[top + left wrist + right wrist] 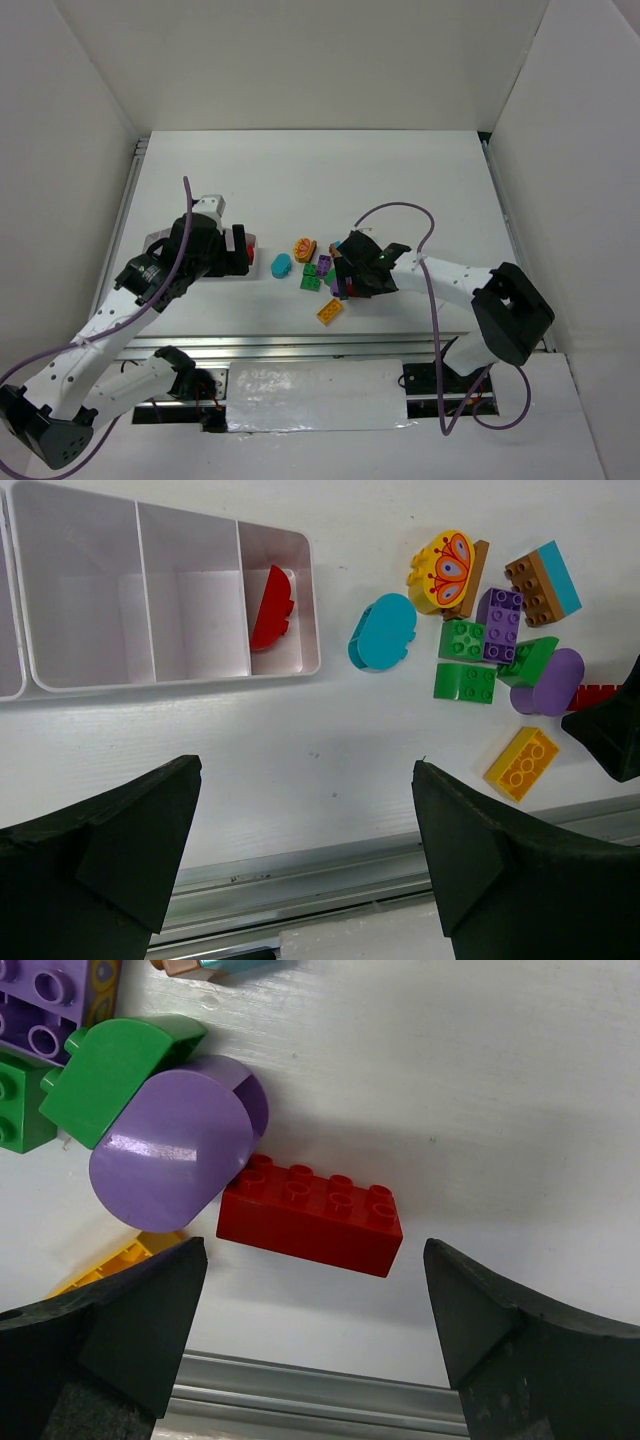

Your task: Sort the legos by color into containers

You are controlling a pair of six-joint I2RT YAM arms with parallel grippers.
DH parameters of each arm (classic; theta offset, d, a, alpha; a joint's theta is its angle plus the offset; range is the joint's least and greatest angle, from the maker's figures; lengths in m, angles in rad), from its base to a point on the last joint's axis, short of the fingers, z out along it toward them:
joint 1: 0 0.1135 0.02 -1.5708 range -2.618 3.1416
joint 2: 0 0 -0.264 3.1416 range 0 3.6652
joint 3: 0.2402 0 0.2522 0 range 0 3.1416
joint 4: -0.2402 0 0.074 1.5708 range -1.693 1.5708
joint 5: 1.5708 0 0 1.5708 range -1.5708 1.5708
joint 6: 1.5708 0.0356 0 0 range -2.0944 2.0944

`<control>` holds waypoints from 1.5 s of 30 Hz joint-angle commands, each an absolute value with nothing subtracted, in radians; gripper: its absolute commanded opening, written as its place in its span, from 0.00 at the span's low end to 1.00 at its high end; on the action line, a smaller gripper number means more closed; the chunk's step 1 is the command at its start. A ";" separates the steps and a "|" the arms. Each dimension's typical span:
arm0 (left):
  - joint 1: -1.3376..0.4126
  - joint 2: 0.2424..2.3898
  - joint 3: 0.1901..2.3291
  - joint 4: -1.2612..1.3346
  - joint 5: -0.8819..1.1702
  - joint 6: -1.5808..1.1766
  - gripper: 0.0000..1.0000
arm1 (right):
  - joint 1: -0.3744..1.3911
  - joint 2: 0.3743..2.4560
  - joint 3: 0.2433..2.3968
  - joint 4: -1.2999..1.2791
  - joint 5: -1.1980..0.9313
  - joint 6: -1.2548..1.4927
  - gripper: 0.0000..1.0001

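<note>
Right gripper (310, 1295), jaws wide apart, is hovering over the red brick (310, 1215), which is lying on its side on the table (500, 1110). Its long axis is running finger to finger, slightly skewed. A purple oval brick (175, 1150) is touching one end. Left gripper (305, 810), also wide, is facing the white tray (312, 610), a red oval brick (270, 605) in its end compartment.

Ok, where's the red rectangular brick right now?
In the right wrist view the red brick lies under the open right claw, its left end against the purple rounded brick.

Top view: high above the near edge, whole table (300, 170); left wrist: steeply down over tray (180, 678) and brick cluster (490, 650); right wrist: nearest, sharing that cluster's purple oval brick (175, 1165).
</note>
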State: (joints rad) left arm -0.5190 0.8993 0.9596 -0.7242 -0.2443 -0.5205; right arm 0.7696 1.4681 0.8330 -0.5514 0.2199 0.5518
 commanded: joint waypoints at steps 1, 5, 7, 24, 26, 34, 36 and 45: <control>-0.520 0.887 0.959 -0.683 -0.233 -0.494 1.00 | 0.770 1.443 0.861 -0.518 0.221 0.557 0.96; -0.520 0.882 0.959 -0.683 -0.233 -0.495 1.00 | 0.770 1.503 0.885 -0.551 0.301 0.630 0.95; -0.520 0.879 0.956 -0.683 -0.233 -0.495 0.99 | 0.770 1.531 0.893 -0.560 0.325 0.655 0.93; -0.520 0.871 0.956 -0.684 -0.239 -0.497 1.00 | 0.772 1.539 0.890 -0.545 0.307 0.687 0.52; -0.520 0.871 0.956 -0.686 -0.241 -0.499 0.99 | 0.772 1.525 0.896 -0.561 0.308 0.689 0.40; -0.520 0.864 0.956 -0.689 -0.253 -0.505 1.00 | 0.772 1.445 0.939 -0.639 0.388 0.698 0.00; -0.520 0.859 0.957 -0.692 -0.271 -0.512 0.99 | 0.775 1.422 0.953 -0.655 0.402 0.693 0.00; -0.520 0.782 0.973 -0.741 -0.420 -0.581 1.00 | 0.864 1.302 1.020 -0.635 0.445 0.540 0.00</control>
State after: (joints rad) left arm -0.5190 0.8165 0.9592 -0.7361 -0.3382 -0.5430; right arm 0.8188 1.3647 0.9691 -0.6559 0.4145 0.6319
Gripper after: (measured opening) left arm 0.995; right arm 0.728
